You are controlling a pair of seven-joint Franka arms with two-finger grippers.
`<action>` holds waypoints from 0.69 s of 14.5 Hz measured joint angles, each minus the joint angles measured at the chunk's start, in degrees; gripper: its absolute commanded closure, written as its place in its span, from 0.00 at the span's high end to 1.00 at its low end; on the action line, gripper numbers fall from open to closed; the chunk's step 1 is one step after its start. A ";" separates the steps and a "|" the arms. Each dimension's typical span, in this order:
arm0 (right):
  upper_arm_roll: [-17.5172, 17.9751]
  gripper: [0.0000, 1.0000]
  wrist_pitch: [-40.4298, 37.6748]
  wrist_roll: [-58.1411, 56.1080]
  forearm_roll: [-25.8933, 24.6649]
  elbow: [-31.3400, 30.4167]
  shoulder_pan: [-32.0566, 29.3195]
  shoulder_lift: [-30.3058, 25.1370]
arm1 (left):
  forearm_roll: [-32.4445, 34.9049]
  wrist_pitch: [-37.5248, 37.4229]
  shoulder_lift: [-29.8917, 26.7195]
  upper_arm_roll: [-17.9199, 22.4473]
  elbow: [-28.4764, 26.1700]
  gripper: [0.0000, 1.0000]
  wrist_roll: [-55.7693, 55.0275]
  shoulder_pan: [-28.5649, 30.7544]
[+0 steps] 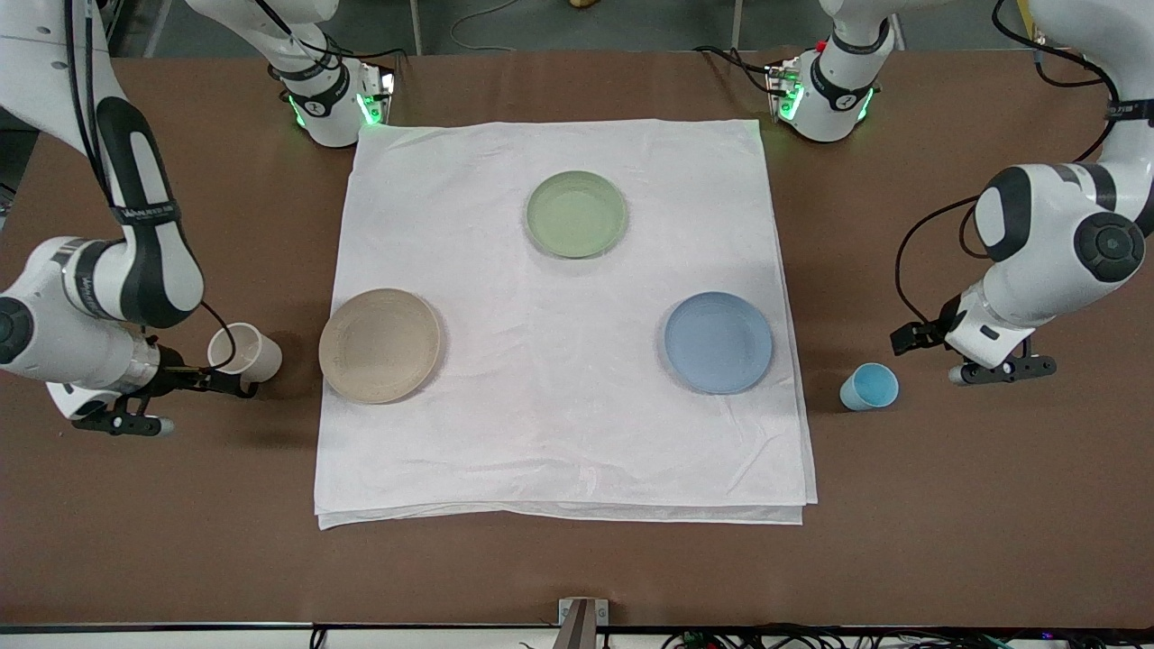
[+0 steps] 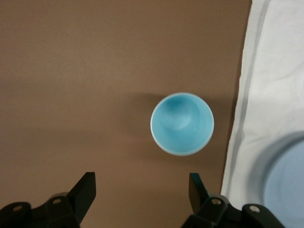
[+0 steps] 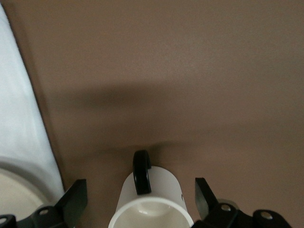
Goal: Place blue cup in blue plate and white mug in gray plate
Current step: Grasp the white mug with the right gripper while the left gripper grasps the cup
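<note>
Blue cup [image 1: 870,387] stands upright on the bare brown table [image 1: 947,505], beside the white cloth [image 1: 559,433] near the blue plate [image 1: 718,342]. Left gripper [image 2: 141,192] hovers by it, fingers spread apart. White mug [image 1: 243,352] sits just off the cloth beside the gray plate [image 1: 380,344], by the wide-open fingers of the right gripper [image 3: 141,198]. A green plate [image 1: 577,214] lies farther back.

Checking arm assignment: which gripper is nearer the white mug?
Right. The right gripper is open by the white mug; the left gripper is open by the blue cup.
</note>
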 measured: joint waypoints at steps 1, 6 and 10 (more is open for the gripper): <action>0.09 0.84 2.19 0.00 0.00 -1.04 0.03 1.02 | 0.00 2.21 1.79 -0.01 0.17 0.72 -0.04 0.03; 0.62 0.00 3.49 -0.14 0.00 -2.98 0.17 2.56 | 0.00 5.22 9.07 -0.04 3.88 0.36 -0.63 0.06; 0.60 0.00 2.69 -0.29 0.35 -2.85 0.13 2.46 | 0.00 5.89 11.54 -0.17 4.97 0.00 -0.74 0.04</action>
